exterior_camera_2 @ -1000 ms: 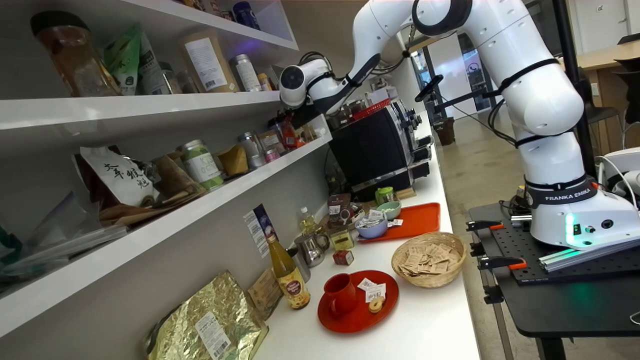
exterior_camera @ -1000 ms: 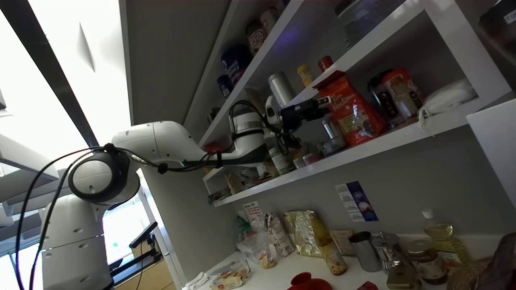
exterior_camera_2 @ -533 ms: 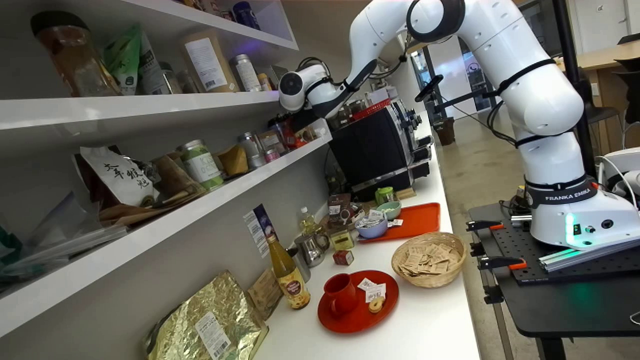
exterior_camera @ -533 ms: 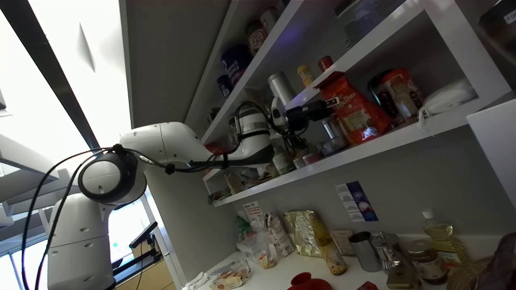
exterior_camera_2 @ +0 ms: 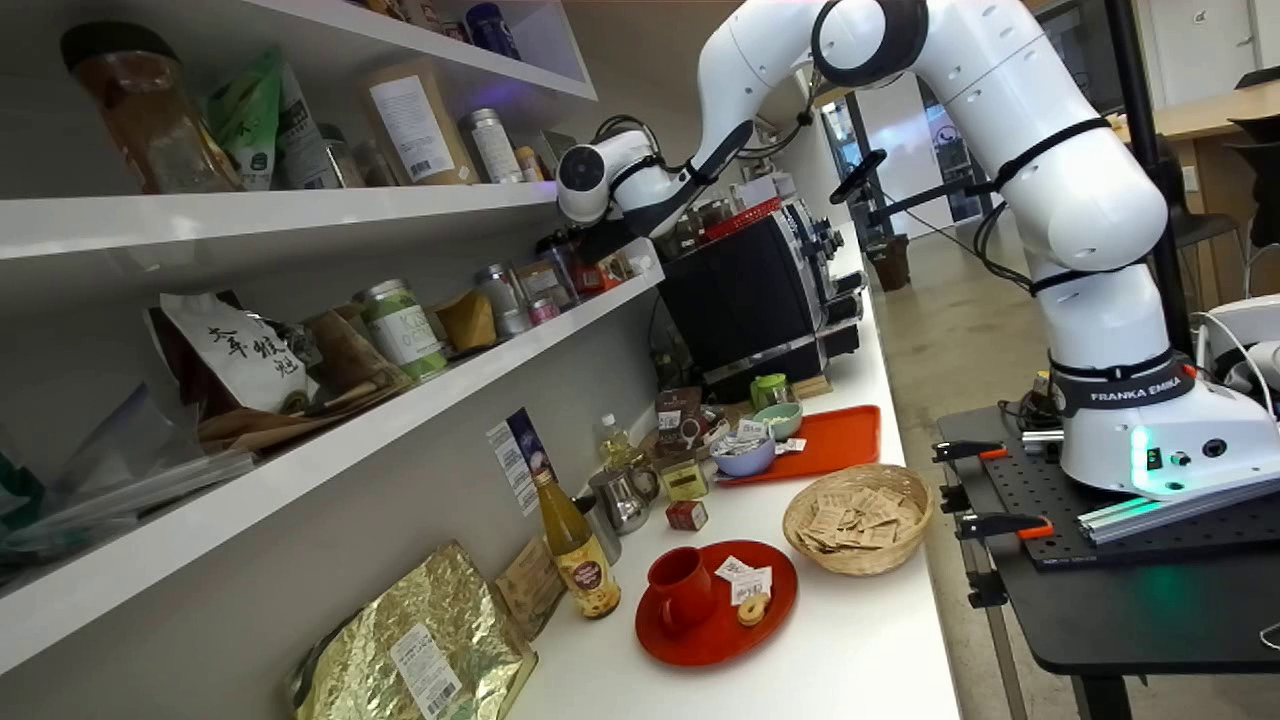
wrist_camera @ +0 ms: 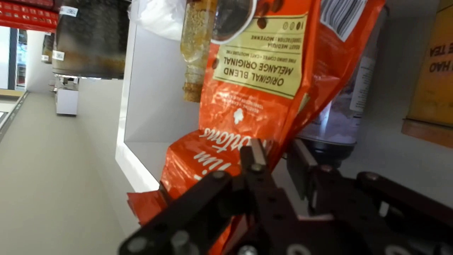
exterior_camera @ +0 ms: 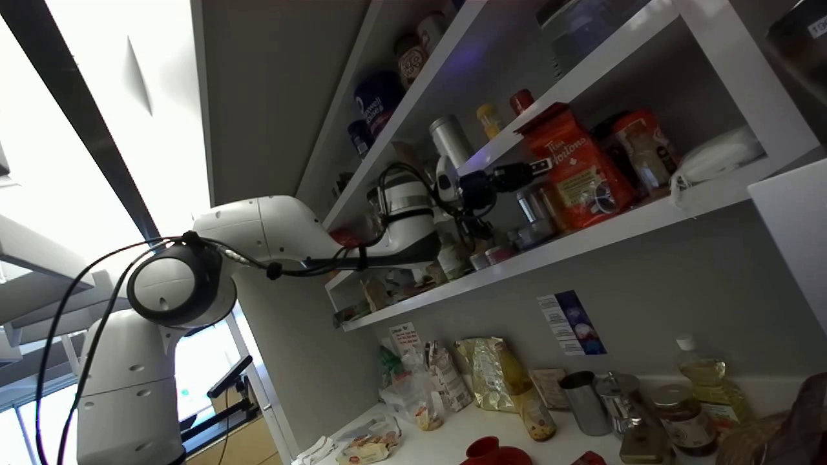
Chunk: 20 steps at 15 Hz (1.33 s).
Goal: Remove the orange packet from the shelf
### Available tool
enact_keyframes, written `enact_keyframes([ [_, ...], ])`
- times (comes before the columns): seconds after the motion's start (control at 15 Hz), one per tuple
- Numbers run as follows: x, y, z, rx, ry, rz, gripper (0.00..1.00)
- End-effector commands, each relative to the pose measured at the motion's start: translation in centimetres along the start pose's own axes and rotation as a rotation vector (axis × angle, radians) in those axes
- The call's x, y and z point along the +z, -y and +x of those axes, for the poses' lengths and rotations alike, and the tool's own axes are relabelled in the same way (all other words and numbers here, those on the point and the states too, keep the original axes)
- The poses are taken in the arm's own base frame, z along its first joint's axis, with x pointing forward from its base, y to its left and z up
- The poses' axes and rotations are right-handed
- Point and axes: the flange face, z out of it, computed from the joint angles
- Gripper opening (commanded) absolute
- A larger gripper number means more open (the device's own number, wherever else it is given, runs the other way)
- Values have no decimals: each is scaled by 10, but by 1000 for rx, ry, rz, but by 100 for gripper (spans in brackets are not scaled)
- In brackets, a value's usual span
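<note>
The gripper [wrist_camera: 277, 152] had its jaws narrow at the side edge of the orange packet [wrist_camera: 258, 102], likely because thin edges pinch easily; whether they held it, nobody could tell. The packet was up on the shelf [exterior_camera: 620, 231], partly hiding a black-topped jar [wrist_camera: 339, 113] behind.

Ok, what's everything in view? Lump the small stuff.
Orange packet: 1, orange-red, on the shelf
Shelf: 1, white, above the counter
Upper shelves: 2 or more, white, above it
Other goods: many, mixed colours, shelves and counter
Plate: 1, red, counter
Red mug: 1, red, on the plate
Tray: 1, orange-red, counter
Basket: 1, tan, counter
Bowls: 2, blue and green, tray's edge
Foil bag: 1, gold, counter
Appliance: 1, black, counter
Arm: 1, white, extended to the shelf
Claw: 1, black, jaws parted at packet
</note>
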Motion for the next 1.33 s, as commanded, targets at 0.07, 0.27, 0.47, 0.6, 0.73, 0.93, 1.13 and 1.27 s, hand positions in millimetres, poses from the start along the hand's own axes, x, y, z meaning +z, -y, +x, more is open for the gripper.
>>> enact_keyframes([
  [0.07,2,-1,8,15,-24,15,0],
  [0.27,-1,-4,10,12,-22,19,2],
  [0.47,-17,-5,10,-7,4,37,2],
  [0.6,-38,-3,8,-50,22,57,1],
  [0.73,-62,-2,7,-104,46,92,2],
  [0.93,-112,-7,5,-211,87,151,2],
  [1.13,-156,-24,13,-315,98,168,2],
  [1.27,-182,-39,21,-363,97,189,2],
])
